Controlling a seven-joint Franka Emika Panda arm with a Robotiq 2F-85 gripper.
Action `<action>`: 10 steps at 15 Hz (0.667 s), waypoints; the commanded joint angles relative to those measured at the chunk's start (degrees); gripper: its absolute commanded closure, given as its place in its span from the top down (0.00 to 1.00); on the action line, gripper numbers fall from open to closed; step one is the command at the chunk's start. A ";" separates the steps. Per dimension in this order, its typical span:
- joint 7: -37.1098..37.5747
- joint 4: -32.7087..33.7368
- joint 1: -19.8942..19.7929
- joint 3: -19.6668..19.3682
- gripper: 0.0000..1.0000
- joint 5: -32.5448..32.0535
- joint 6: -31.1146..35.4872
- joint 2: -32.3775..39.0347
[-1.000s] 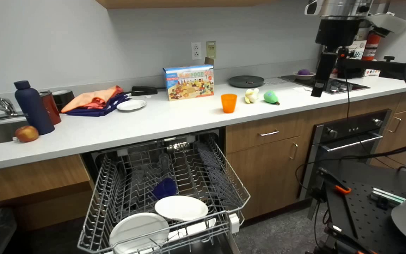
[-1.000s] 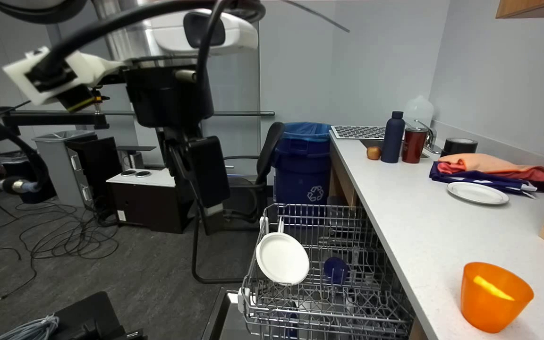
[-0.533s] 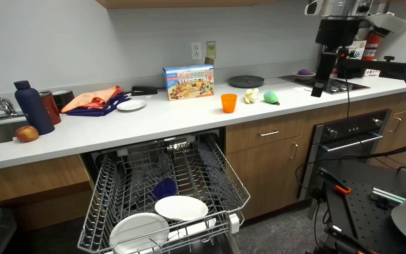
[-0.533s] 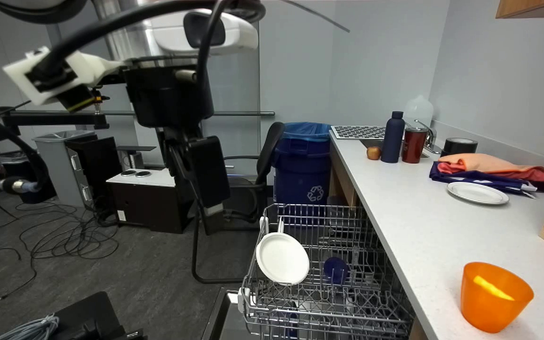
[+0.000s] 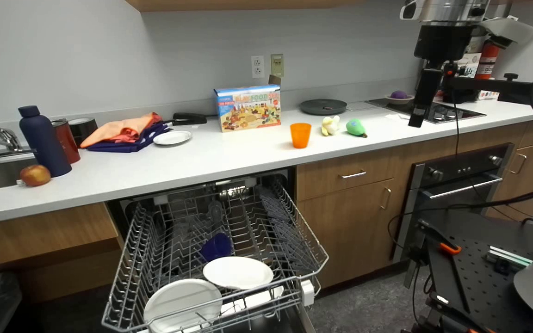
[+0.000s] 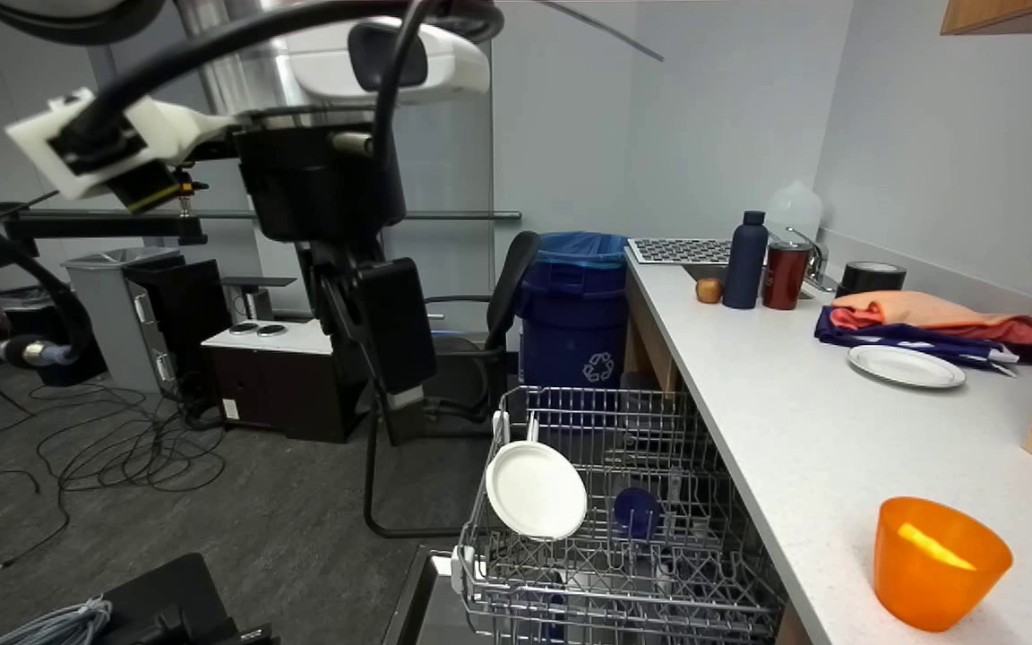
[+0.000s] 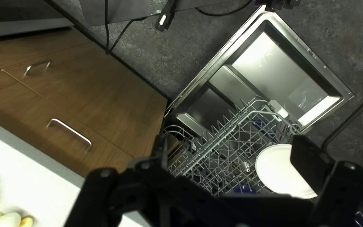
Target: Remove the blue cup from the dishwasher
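Note:
The dark blue cup (image 5: 217, 246) lies tilted in the pulled-out upper dishwasher rack (image 5: 307, 292), behind the white plates. The cup also shows in an exterior view (image 6: 637, 512), and only its edge shows in the wrist view (image 7: 244, 189), mostly hidden by the gripper body. My gripper (image 7: 233, 154) is open with its fingers wide apart and nothing between them. In an exterior view the gripper (image 5: 416, 122) hangs high at the right, away from the cup. In an exterior view the gripper (image 6: 404, 408) is well above and apart from the rack.
White plates (image 5: 238, 273) stand at the rack's front. The counter edge (image 6: 731, 466) runs beside the rack. An orange cup (image 5: 300, 135), a toy food box (image 5: 250, 108), a bottle (image 5: 44, 141) and toy foods stand on the counter. The dishwasher door (image 7: 273, 60) is lowered.

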 commanded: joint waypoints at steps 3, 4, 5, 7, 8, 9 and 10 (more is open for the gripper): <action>0.17 0.67 0.18 -0.10 1.00 0.04 -0.47 0.92; 0.58 1.12 0.36 0.08 1.00 0.29 0.12 1.81; 0.94 1.70 0.54 0.22 1.00 0.57 0.40 2.85; 1.50 3.52 1.23 0.44 1.00 1.59 0.93 5.64; 1.90 4.65 1.58 0.67 1.00 2.06 1.40 7.31; 2.09 5.66 1.71 0.82 1.00 2.31 1.80 8.67; 2.24 6.61 1.92 1.05 1.00 2.57 2.38 10.11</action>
